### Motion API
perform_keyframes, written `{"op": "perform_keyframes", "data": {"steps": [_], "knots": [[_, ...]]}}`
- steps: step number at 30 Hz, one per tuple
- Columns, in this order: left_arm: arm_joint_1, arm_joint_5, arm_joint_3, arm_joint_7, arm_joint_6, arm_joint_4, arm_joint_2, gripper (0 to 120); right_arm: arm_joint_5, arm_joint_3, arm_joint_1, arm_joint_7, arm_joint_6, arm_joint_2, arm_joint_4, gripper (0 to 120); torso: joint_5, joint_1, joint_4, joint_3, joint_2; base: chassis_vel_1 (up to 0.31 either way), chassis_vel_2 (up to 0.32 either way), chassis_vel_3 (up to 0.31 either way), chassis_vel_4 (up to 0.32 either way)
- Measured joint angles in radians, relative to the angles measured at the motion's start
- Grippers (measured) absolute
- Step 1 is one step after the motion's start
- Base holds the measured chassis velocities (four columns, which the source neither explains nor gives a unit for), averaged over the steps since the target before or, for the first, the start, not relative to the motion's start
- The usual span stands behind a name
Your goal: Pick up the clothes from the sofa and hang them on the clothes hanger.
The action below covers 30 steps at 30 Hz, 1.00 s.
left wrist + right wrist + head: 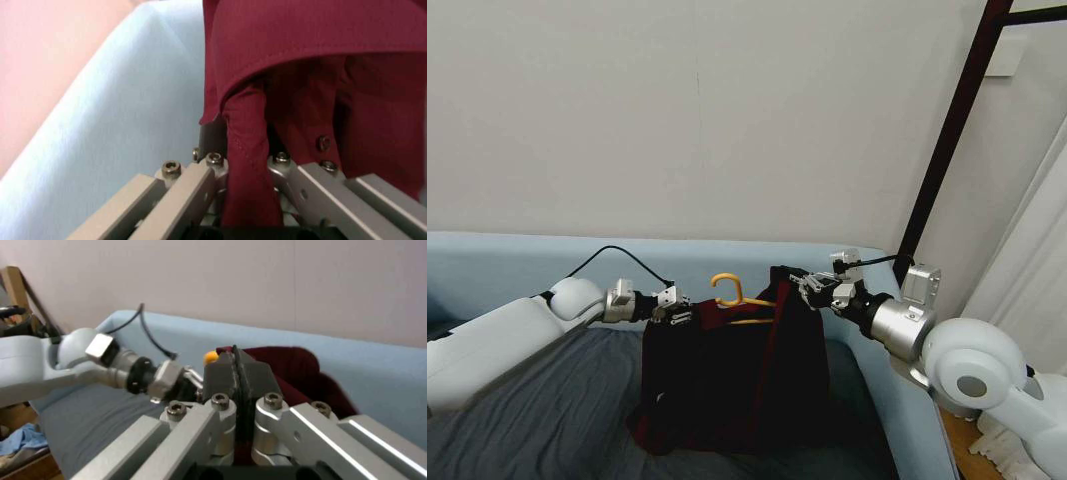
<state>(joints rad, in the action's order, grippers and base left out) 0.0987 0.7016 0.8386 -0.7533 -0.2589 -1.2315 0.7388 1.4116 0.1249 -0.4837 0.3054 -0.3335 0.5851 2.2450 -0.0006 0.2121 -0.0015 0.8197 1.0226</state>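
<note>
The left gripper (684, 317) and right gripper (806, 289) each pinch the dark red shirt (727, 380), probably by its shoulders. If one pinch slips, it could slide off the orange hanger (738, 288).

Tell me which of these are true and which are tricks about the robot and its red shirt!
1. The left pincer is pinching the red shirt. True.
2. The hanger is blue. False: it is orange.
3. The right pincer is open, away from the red shirt. False: it is shut on the shirt's other shoulder.
4. The shirt is held up in front of a light blue sofa. True.
</note>
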Motion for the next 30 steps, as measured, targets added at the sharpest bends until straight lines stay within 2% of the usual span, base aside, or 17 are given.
{"op": "perform_keyframes", "data": {"steps": [3,9,14,23,30], "knots": [[0.025,0.025,0.011,0.021,0.01,0.034,0.048,1,-0.017,0.0,-0.021,-0.006,0.002,0.007,0.016,0,-0.0001,0.0,0.0,0.0,0.0,0.0,0.0,0.0,0.0],[0.075,0.055,0.022,0.031,0.013,0.063,0.08,1,-0.072,0.007,-0.077,-0.015,0.012,0.025,0.018,0,0.0,0.0,0.0004,0.0,0.0,0.0,0.0,0.0,0.0],[0.159,0.105,0.041,0.022,0.01,0.077,0.072,1,-0.106,-0.02,-0.148,-0.026,0.013,0.028,0.064,0,-0.0001,0.0,0.0002,0.0,0.0,0.0,0.0,0.0,0.0],[0.242,0.142,0.067,0.005,0.002,0.089,0.041,1,-0.135,-0.072,-0.249,-0.043,0.016,0.015,0.118,0,-0.0003,0.0,0.0005,0.0,0.0,0.0,0.0,0.0,0.0],[0.317,0.179,0.107,0.006,0.014,0.074,0.043,1,-0.211,-0.079,-0.339,-0.06,0.016,0.041,0.153,0,-0.0003,0.0,0.0001,0.0,0.0,0.0,0.0,0.0,0.0]]}}
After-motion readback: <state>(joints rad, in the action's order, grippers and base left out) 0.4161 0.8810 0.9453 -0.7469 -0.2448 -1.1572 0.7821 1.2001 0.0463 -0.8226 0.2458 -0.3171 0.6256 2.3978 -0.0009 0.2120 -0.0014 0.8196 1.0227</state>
